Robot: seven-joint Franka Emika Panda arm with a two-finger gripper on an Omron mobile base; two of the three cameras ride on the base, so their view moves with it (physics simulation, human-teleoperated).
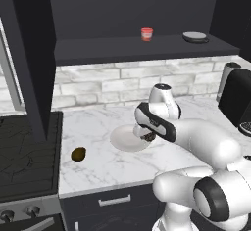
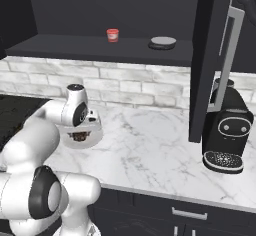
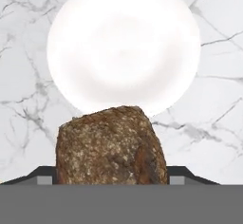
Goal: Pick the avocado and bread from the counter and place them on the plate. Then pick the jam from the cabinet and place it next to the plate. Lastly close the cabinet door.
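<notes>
Marble tabletop (image 1: 98, 127), white with grey veins, carries the plate and the avocado. Above it my view takes in the dark cabinet (image 2: 75, 10), its door (image 2: 205, 55) standing open, with a grey disc (image 2: 163, 42) on the shelf and the red jam (image 2: 113, 35) standing well to one side of it. White plate (image 3: 123, 47) lies bare on the tabletop beneath my tool (image 1: 147, 136). Bread (image 3: 111, 147), brown and knobbly, is clamped between my fingers and hangs over the near rim of the plate. Avocado (image 1: 78, 153) rests on the tabletop, apart from the plate, near the stove (image 1: 24, 156).
</notes>
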